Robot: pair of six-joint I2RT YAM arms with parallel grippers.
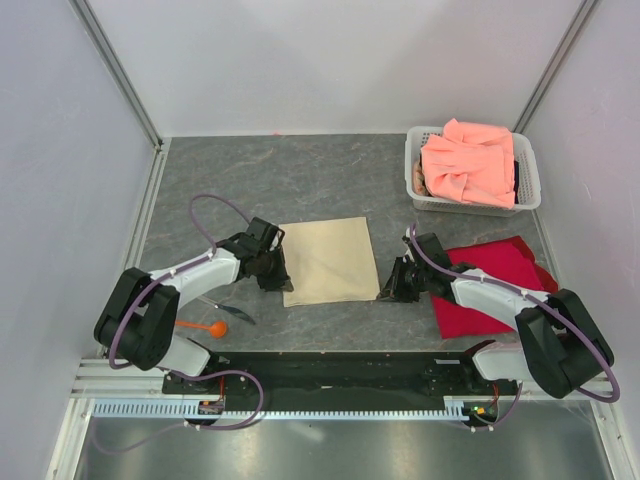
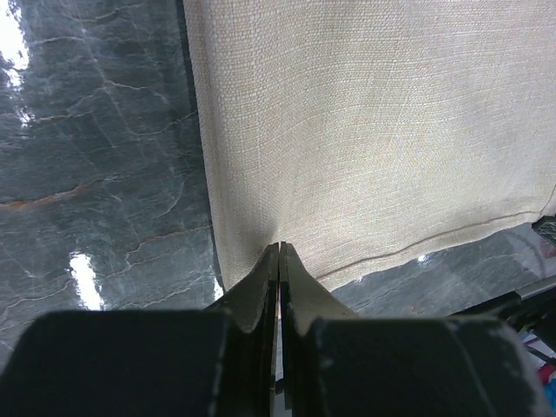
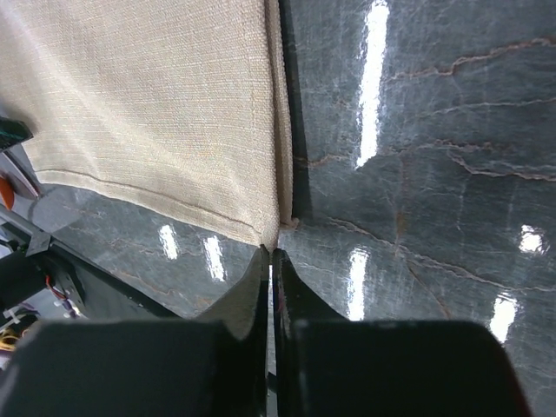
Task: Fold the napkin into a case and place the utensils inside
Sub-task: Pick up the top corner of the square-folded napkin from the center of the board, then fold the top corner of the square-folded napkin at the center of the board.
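Flat, square, coarse-woven beige napkin on glossy veined grey bench; left end effector pinches its near-left corner, right end effector closed at near-right corner.

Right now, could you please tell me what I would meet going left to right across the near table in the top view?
orange spoon → left claw → napkin → right claw → red cloth

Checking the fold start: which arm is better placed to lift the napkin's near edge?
Left, by a small margin. The left gripper is shut on the napkin, with cloth puckering at its tips. The right gripper is shut on only the very corner, so its hold looks thinner and likelier to slip.
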